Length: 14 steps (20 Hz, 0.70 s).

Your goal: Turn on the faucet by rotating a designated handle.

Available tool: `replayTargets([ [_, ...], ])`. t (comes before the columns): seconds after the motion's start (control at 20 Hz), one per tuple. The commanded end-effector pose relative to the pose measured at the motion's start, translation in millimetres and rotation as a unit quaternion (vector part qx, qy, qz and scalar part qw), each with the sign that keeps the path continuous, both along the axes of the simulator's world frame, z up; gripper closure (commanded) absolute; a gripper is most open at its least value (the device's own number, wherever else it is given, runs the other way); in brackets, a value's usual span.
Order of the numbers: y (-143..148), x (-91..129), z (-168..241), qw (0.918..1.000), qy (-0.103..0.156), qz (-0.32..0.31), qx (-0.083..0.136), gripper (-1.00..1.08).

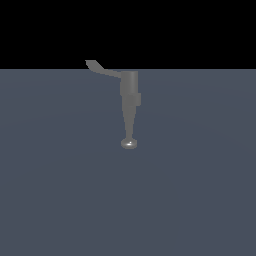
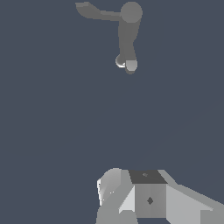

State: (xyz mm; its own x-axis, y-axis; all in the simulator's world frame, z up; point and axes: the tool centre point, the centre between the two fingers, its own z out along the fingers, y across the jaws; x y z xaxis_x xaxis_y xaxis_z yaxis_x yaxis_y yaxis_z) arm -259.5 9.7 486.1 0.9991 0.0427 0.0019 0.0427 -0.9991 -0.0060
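The faucet [image 1: 129, 97] is a small matte grey fixture standing on the flat grey-blue floor [image 1: 60, 190]. Its cylindrical body tapers down to a rounded shiny base [image 1: 129, 144]. The handle [image 1: 102, 69], a thin flat lever with a bent-up end, sticks out from the body's top toward the exterior view's left. The wrist view shows the faucet [image 2: 127, 37] and its handle [image 2: 94, 11] from above. Pale blocky parts of my gripper [image 2: 148, 197] show in the wrist view, well away from the faucet. No separate fingers can be made out. The exterior view does not show the gripper.
Only the plain grey-blue floor [image 2: 52, 122] surrounds the faucet in both views. A black background fills the exterior view above the floor's far edge.
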Motion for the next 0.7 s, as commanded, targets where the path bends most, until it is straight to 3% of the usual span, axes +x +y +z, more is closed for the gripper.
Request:
replayTargets([
  [0.0,0,0,0,1.0,0.0,0.0,0.0,1.08],
  [0.65,-15,9,7,0.9999,-0.008,-0.015,-0.001,1.08],
])
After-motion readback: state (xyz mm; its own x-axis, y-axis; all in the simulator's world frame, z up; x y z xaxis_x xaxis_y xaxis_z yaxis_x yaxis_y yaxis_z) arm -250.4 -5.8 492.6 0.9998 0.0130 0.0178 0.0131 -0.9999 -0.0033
